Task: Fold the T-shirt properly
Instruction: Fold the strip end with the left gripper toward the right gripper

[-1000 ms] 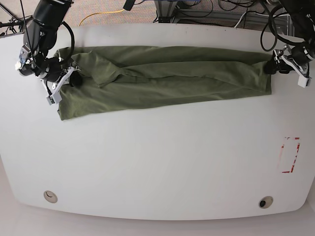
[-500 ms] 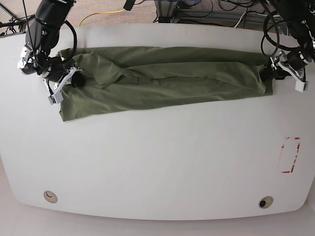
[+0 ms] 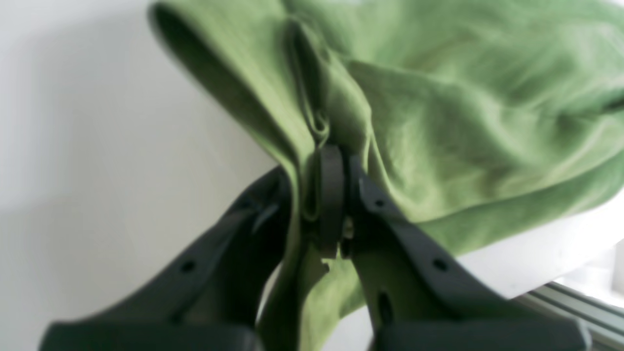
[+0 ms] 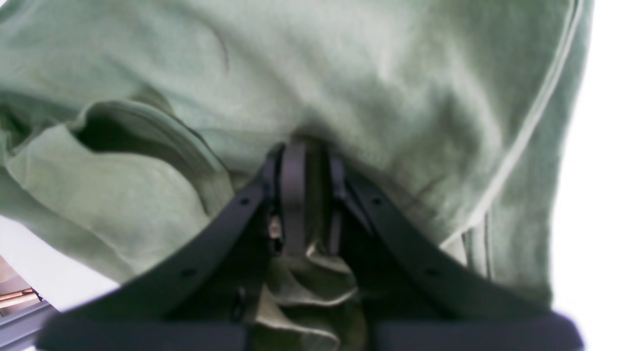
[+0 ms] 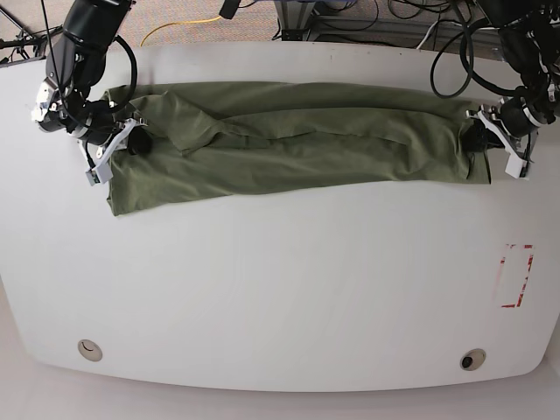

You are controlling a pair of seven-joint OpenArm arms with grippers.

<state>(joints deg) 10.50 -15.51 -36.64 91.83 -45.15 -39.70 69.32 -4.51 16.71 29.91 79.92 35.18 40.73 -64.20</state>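
On the white counter, both my hands, left hand and right hand, pinched the olive-green soft T-shirt; uneven pulling might have slipped thin cloth free.

Base cam: high overhead, looks down on whole tabletop. Wrist cams: v. close, each looking along own gripper at T-shirt cloth. All 3 share the shirt; base sees both ends.

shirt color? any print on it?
The T-shirt is plain olive green, with no print visible; the base view shows it best.
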